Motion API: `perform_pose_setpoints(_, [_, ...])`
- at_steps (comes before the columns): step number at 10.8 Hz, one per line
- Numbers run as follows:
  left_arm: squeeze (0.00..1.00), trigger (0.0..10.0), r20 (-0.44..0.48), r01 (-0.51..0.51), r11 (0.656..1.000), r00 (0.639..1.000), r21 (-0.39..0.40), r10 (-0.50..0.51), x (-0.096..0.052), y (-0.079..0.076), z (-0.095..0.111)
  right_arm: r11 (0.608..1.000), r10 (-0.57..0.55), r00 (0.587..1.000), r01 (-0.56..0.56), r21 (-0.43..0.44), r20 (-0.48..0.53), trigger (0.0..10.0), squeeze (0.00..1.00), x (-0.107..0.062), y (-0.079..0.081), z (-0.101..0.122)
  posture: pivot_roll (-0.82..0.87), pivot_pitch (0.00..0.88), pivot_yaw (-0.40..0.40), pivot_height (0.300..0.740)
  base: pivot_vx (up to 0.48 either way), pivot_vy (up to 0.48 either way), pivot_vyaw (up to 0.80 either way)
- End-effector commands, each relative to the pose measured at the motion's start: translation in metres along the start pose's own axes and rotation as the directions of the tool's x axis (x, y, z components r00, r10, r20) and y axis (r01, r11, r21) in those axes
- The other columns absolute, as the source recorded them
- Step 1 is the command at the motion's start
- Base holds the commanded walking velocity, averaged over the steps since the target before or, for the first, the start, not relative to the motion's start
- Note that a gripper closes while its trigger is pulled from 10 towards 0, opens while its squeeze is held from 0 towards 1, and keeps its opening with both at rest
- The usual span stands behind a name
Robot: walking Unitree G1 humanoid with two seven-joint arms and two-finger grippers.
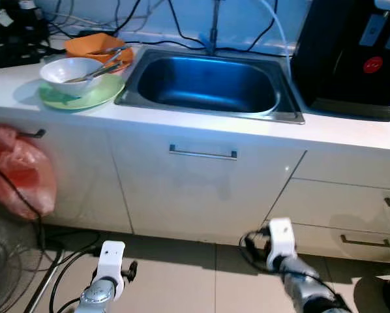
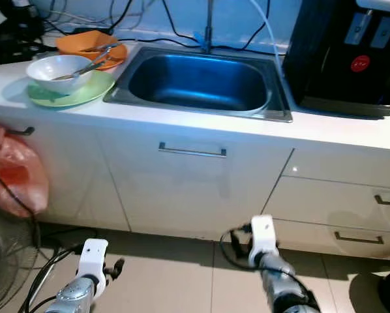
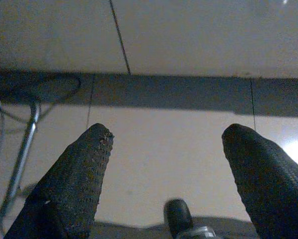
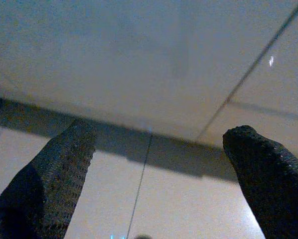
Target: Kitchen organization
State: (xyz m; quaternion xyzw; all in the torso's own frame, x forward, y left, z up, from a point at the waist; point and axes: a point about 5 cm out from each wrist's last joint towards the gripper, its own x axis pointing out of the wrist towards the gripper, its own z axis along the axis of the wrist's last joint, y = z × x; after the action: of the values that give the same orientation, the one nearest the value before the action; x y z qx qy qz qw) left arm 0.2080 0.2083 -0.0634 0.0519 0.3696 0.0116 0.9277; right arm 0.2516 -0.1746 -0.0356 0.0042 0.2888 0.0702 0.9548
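From the left eye view, a white worktop (image 1: 201, 127) carries a steel sink (image 1: 208, 85) sunk into it. At the worktop's left end a white bowl (image 1: 71, 73) with utensils (image 1: 97, 70) sits on a green plate (image 1: 84, 96), and an orange dish (image 1: 97, 45) lies just behind them. A black appliance (image 1: 351, 59) stands to the right of the sink. Below, a cabinet door bears a metal handle (image 1: 203, 154); a red plastic bag (image 1: 15, 171) hangs from a door handle at the left. Both arms hang low over the tiled floor (image 1: 182, 274), well apart from the dishes.

The right eye view shows the same scene, with drawers (image 2: 338, 208) to the right of the cabinet door.

In the left wrist view, the left tool (image 3: 166, 142) has its two black fingers (image 3: 84, 174) spread wide, holding nothing, above the floor tiles near a fan stand (image 3: 22, 154).

In the right wrist view, the right tool (image 4: 159, 144) is likewise spread and holds nothing, facing the cabinet base (image 4: 139, 64).
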Motion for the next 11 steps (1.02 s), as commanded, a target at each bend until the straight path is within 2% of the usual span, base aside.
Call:
perform_pose_setpoints(1, [0.00, 10.0, 0.062, 0.029, 0.997, 0.997, 0.075, -0.034, 0.001, -0.002, 0.010, 1.000, 0.011, 0.994, -0.008, -0.020, 0.112, 10.0, 0.00, 0.002, -0.006, 0.023, 0.10, 0.003, -0.027, 0.740, 0.000, 0.000, 0.00])
perform_pose_setpoints(2, [0.00, 10.0, 0.067, 0.032, 0.996, 0.997, 0.083, -0.038, 0.001, -0.002, 0.010, 1.000, 0.014, 0.993, -0.011, -0.023, 0.121, 10.0, 0.00, 0.002, -0.005, 0.024, 0.10, 0.003, -0.027, 0.740, 0.000, 0.000, 0.00])
perform_pose_setpoints(3, [0.00, 10.0, 0.440, 0.049, 0.991, 0.893, 0.121, -0.098, 0.003, 0.002, 0.120, 1.000, 0.019, 0.972, -0.022, 0.008, 0.233, 10.0, 0.00, 0.000, -0.010, 0.046, 0.09, 0.003, -0.022, 0.740, 0.000, 0.000, 0.00])
perform_pose_setpoints(4, [0.00, 10.0, 0.600, 0.046, 0.991, 0.792, 0.129, -0.115, -0.014, 0.001, 0.160, 0.999, 0.025, 0.947, -0.030, 0.012, 0.320, 10.0, 0.00, -0.003, -0.011, 0.065, 0.09, 0.003, -0.022, 0.740, 0.000, 0.000, 0.00])
perform_pose_setpoints(5, [0.00, 10.0, 0.688, 0.039, 0.991, 0.716, 0.130, -0.118, -0.028, -0.004, 0.178, 0.999, 0.024, 0.918, -0.033, 0.016, 0.395, 10.0, 0.00, -0.008, -0.011, 0.084, 0.09, 0.003, -0.022, 0.740, 0.000, 0.000, 0.00])
perform_pose_setpoints(6, [0.00, 10.0, 0.743, 0.039, 0.991, 0.657, 0.130, -0.123, -0.041, -0.009, 0.192, 0.999, 0.037, 0.884, -0.040, -0.004, 0.466, 10.0, 0.00, -0.016, -0.007, 0.101, 0.09, 0.008, -0.028, 0.740, 0.000, 0.000, 0.00])
perform_pose_setpoints(7, [0.00, 10.0, 0.767, 0.050, 0.989, 0.627, 0.137, -0.137, -0.056, -0.012, 0.200, 0.999, 0.041, 0.850, -0.043, -0.010, 0.526, 10.0, 0.00, -0.028, -0.002, 0.117, 0.09, 0.012, -0.027, 0.740, 0.000, 0.000, 0.00])
perform_pose_setpoints(9, [0.00, 10.0, 0.776, 0.037, 0.993, 0.621, 0.114, -0.113, -0.073, -0.009, 0.202, 1.000, 0.001, 0.789, -0.007, 0.007, 0.614, 10.0, 0.00, -0.057, 0.001, 0.138, 0.08, 0.020, -0.027, 0.740, 0.000, 0.000, 0.00])
perform_pose_setpoints(11, [0.00, 10.0, 0.777, 0.032, 0.996, 0.623, 0.087, -0.088, -0.089, -0.001, 0.199, 1.000, 0.000, 0.763, 0.019, -0.024, 0.647, 10.0, 0.00, -0.083, 0.008, 0.144, 0.07, 0.031, -0.024, 0.740, 0.000, 0.000, 0.00])
